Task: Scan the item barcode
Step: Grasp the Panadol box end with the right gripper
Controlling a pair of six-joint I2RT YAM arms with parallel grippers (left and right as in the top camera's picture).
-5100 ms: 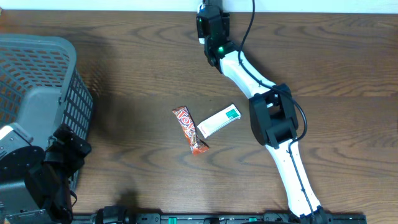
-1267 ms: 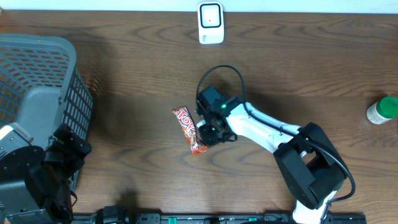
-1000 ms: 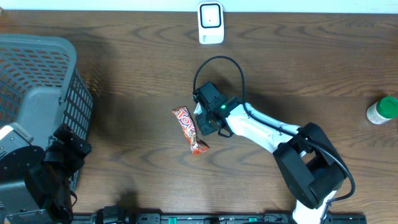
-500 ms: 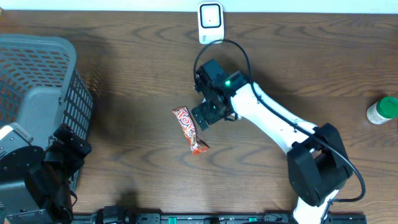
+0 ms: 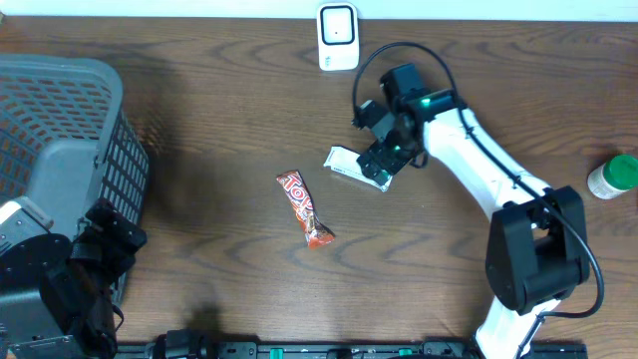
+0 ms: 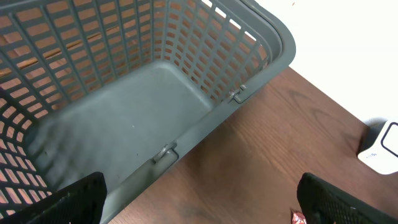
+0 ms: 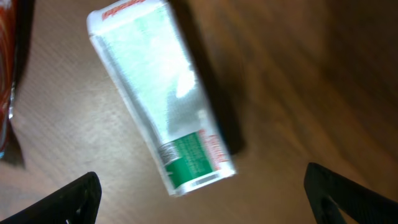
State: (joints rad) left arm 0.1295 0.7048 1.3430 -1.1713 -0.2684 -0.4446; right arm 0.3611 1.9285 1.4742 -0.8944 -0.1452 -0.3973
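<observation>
The item, a white box with a green end, lies flat on the table; in the right wrist view the box sits just beyond my fingers, its small barcode strip at the near green end. My right gripper hovers over the box's right end, open, with nothing between its fingers. The white scanner stands at the table's back edge. My left gripper rests at the front left beside the basket, open and empty.
A red candy bar lies left of the box. A grey mesh basket fills the left side, close under the left wrist. A green-capped bottle stands at the far right.
My right gripper moved toward the front, opened and let go of the box; the box now lies on the table farther right. The left arm has not moved.
</observation>
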